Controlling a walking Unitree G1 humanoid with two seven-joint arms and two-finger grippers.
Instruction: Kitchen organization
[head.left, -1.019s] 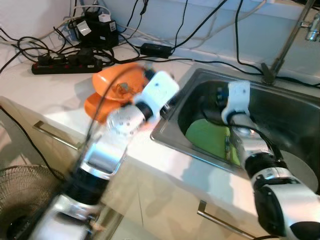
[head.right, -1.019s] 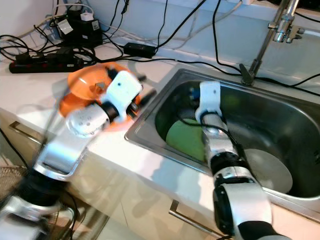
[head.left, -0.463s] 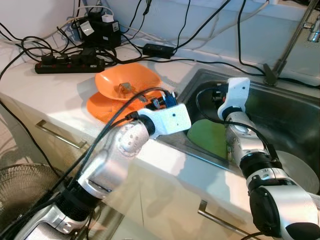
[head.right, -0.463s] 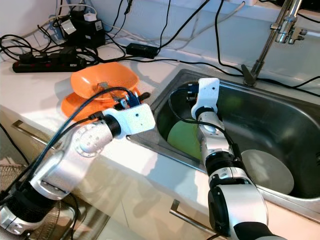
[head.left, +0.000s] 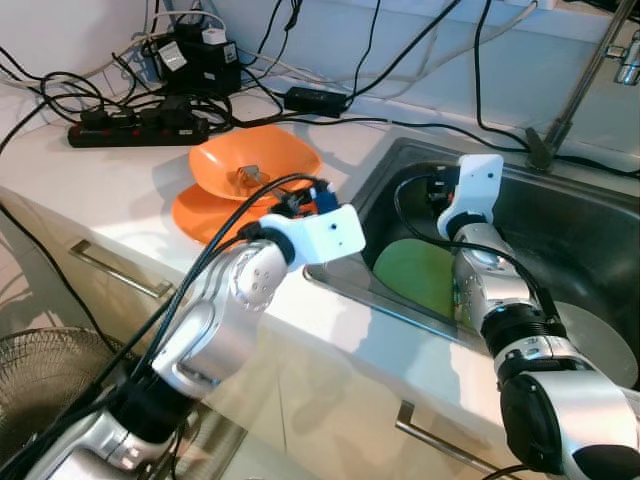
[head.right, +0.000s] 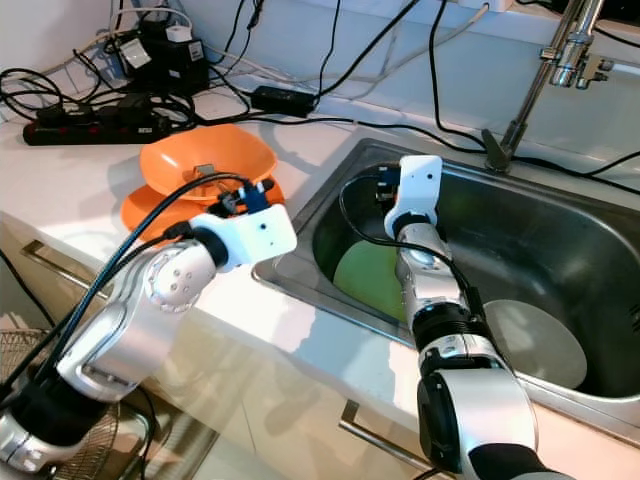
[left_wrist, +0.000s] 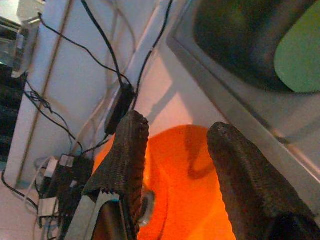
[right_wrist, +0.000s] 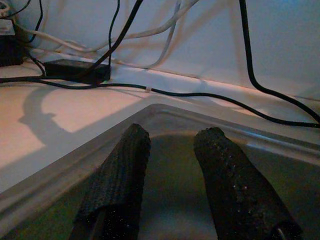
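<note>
An orange bowl (head.left: 255, 160) sits on an orange plate (head.left: 200, 215) on the white counter, left of the sink (head.left: 395, 150). A small metal piece (head.left: 247, 177) lies in the bowl. My left gripper (left_wrist: 177, 127) hovers open just above the bowl's near side, holding nothing; its white wrist (head.left: 322, 230) hides the fingers from the head views. A green plate (head.left: 420, 275) leans in the sink's left part, and a pale plate (head.right: 535, 340) lies to its right. Above the sink's back left corner, my right gripper (right_wrist: 172, 135) is open and empty.
A black power strip (head.left: 140, 130), an adapter (head.left: 315, 100) and many cables lie along the counter's back. The faucet (head.left: 575, 85) rises behind the sink. Drawer handles (head.left: 110, 270) and a fan (head.left: 40, 390) are below the counter's front edge.
My left arm swung from over the bowl toward the sink's rim, then came back slightly to the bowl's near side. The right arm has barely moved.
</note>
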